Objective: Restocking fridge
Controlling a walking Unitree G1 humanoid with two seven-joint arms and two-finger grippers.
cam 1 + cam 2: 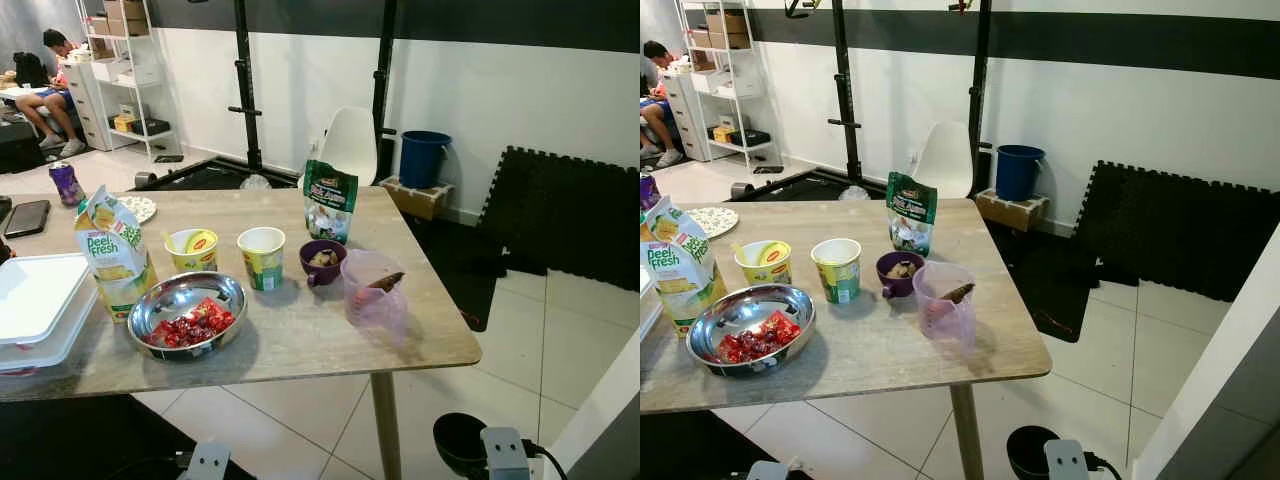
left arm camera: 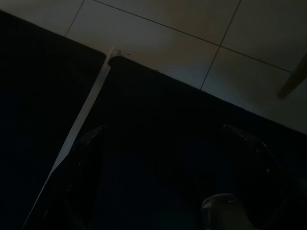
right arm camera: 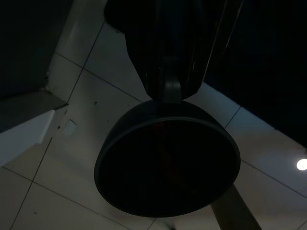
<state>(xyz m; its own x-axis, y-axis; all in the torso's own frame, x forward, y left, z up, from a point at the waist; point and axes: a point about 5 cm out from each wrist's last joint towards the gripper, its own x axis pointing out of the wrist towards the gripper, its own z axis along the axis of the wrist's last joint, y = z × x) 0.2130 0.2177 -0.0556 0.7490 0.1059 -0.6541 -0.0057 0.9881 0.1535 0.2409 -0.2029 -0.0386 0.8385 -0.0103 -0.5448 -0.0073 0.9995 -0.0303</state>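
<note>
While both arms hang below the counter (image 1: 300, 345), the left gripper (image 2: 163, 191) has its fingers apart over a dark mat, and the right gripper (image 3: 165, 72) holds a black bowl (image 3: 168, 163). On the counter stand a juice carton (image 1: 112, 262), two cups (image 1: 262, 257), a steel bowl (image 1: 185, 310), a green pouch (image 1: 329, 200) and a pitcher (image 1: 372, 290).

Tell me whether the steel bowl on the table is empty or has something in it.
Not empty. The steel bowl stands upright near the table's front edge with red-wrapped pieces piled on one side; the rest of its bottom is bare.
</note>
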